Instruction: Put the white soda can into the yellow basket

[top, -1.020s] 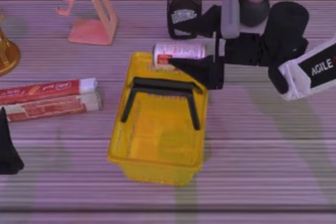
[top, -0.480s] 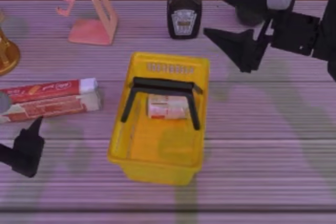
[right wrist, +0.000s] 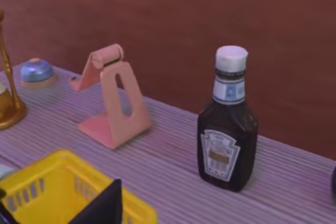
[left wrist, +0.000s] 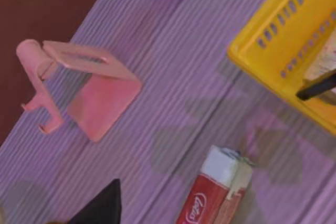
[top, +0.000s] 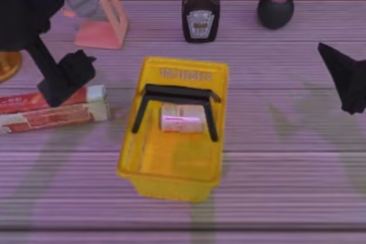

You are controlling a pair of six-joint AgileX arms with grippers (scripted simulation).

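Observation:
The white soda can [top: 183, 119] lies on its side inside the yellow basket [top: 127, 152], under the two black folded handles [top: 177, 92]. No gripper touches it. My right gripper [top: 343, 81] hangs open at the table's right edge, well clear of the basket. A corner of the basket [right wrist: 52, 171] shows in its wrist view. My left gripper [top: 67, 77] is open above the end of the red and white box [top: 51, 107], left of the basket [left wrist: 283, 35]. One dark fingertip [left wrist: 105, 203] shows in the left wrist view.
A dark sauce bottle [top: 200, 18] and a black round object [top: 275, 8] stand behind the basket. A pink phone stand [top: 106, 24] is at the back left, a gold object [top: 7, 64] at the left edge. A blue bell [right wrist: 35, 71] sits far left.
The right gripper let go of the can, which dropped into the basket, then drew back to the right edge. The left arm swung from the front left up over the box.

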